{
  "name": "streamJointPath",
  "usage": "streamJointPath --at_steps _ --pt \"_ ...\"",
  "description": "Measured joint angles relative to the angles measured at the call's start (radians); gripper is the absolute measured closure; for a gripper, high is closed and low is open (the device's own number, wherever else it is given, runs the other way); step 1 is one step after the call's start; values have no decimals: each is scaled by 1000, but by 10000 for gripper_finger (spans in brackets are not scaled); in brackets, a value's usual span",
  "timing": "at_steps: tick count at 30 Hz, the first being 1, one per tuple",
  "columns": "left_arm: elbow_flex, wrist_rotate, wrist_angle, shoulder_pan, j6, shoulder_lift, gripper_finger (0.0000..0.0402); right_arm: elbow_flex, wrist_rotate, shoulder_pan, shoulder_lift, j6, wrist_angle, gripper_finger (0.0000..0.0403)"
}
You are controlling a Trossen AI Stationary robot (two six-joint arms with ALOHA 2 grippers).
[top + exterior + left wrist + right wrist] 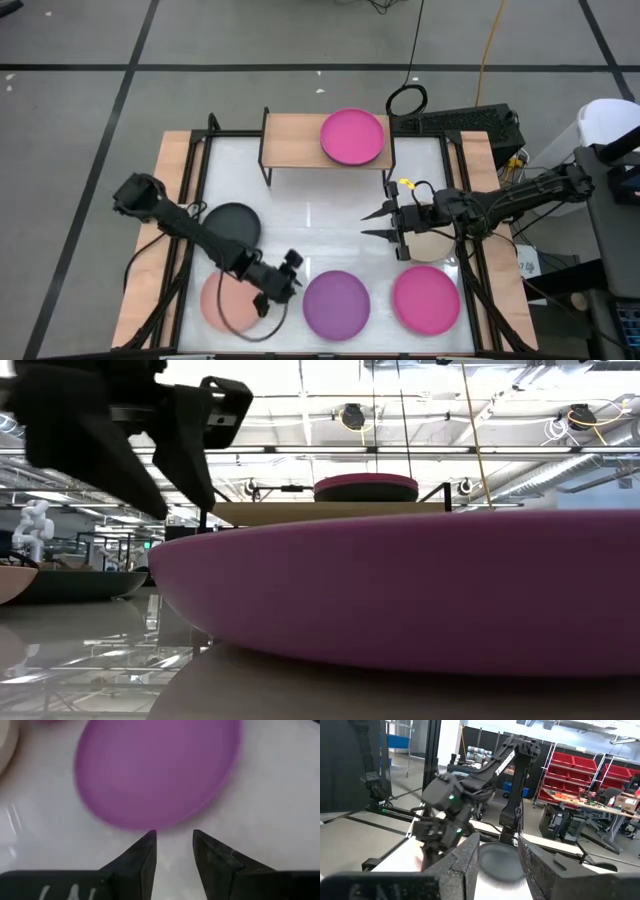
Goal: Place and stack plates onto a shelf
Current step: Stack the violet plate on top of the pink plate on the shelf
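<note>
The left gripper [283, 283] is hovering low with its fingers narrowly parted and holding nothing, tips just short of the purple plate [336, 304], which is lying on the tabletop [300, 215] between the salmon plate [228, 300] and a magenta plate [426, 298]. The right gripper [379, 224] is hanging partly open and empty, beyond the purple plate toward the shelf [295, 140]. The shelf is carrying another magenta plate [352, 137] stacked on a dark one, well apart from the purple plate.

Bright overhead light, tabletop [310, 215] glare
</note>
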Motion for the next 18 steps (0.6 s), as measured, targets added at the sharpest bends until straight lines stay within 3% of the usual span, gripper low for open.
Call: streamJointPath --at_steps 6,18 --pt "0 -40 161 -64 176 87 268 0 0 0 0 19 -11 287" --pt "0 -38 175 -76 331 92 268 -46 0 0 0 32 84 287"
